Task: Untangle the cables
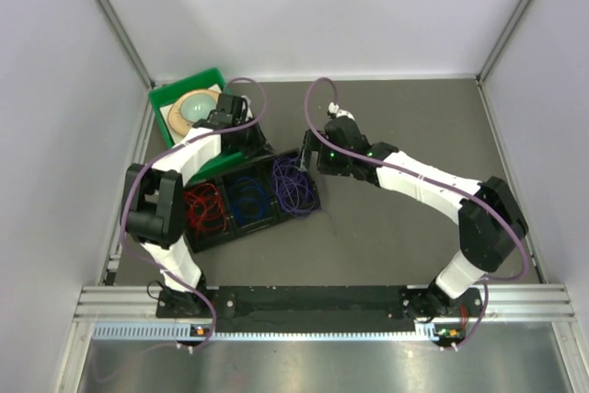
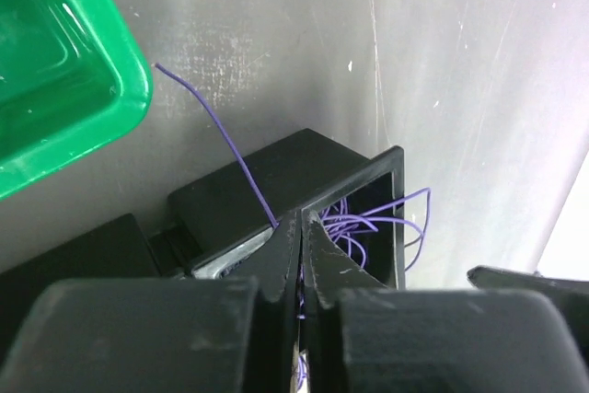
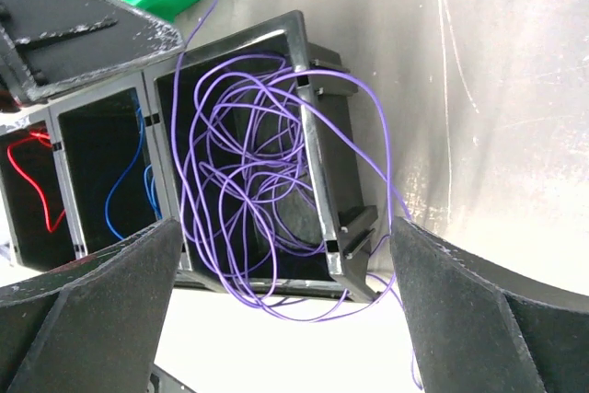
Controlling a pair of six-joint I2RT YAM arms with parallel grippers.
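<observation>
The left gripper (image 2: 301,225) fills the near edge of its wrist view, jaws pressed together and pinching one strand of the purple cables (image 3: 244,163). The strand's free end points toward the green bin (image 2: 55,71). The right gripper (image 3: 285,232) hangs over the same bundle, jaws spread wide, holding nothing. One black tray (image 3: 316,149) on the bench (image 1: 396,246) has three compartments, holding one tangle each of red cables (image 1: 204,206), blue cables (image 1: 247,198) and purple. Purple loops spill over the tray's wall. The pale round thing (image 1: 196,106) in the bin is hard to make out.
</observation>
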